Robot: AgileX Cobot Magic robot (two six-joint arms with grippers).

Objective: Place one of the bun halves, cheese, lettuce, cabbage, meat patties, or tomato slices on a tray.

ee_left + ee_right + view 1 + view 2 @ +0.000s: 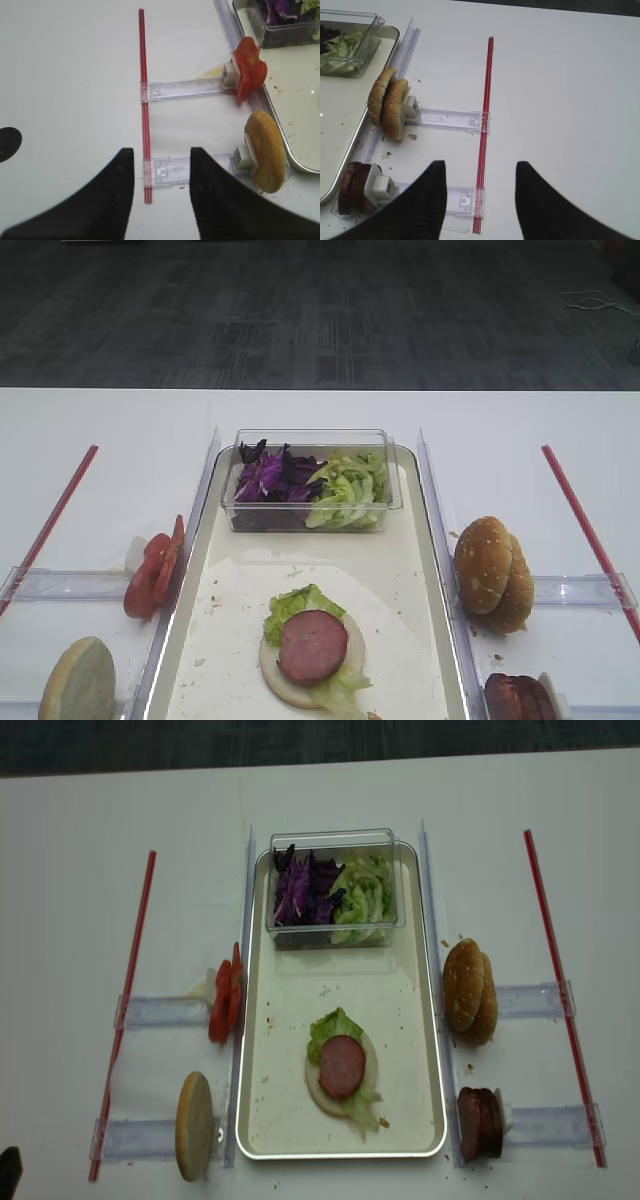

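Reddish meat patties (520,698) cut off below

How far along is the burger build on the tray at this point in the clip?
Done: on the tray a pale bun half carries lettuce and a meat patty. In hand: nothing; the right hand and left hand hover empty over the white table. Left: tomato slices and a bun half wait in left-side holders, sesame buns and spare patties on the right.
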